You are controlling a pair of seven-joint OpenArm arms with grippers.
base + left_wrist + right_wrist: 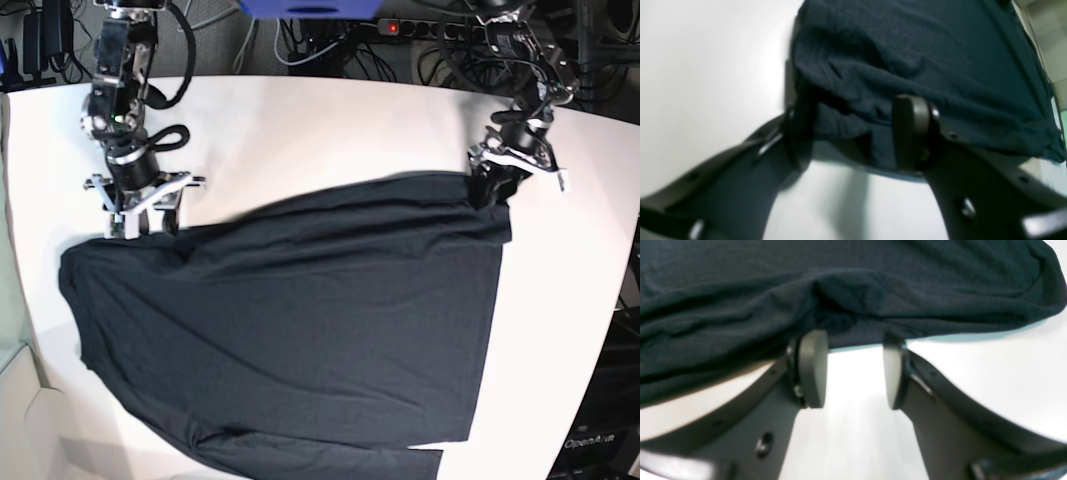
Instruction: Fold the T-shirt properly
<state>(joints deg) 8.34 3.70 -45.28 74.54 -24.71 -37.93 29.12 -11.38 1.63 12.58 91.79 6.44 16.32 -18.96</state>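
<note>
The large plain black knit T-shirt [300, 320] was spread flat across the white worktop [330, 130], its far hem running between the two arms and its lower edge reaching the near rim, while bare worktop was left open beyond the hem and along the right side. The left pincer [853, 140] was seen part open with the shirt's corner edge lying between its jaws but not clamped. The right pincer [853, 370] was held open at the hem, well in from its other corner, nothing gripped.
</note>
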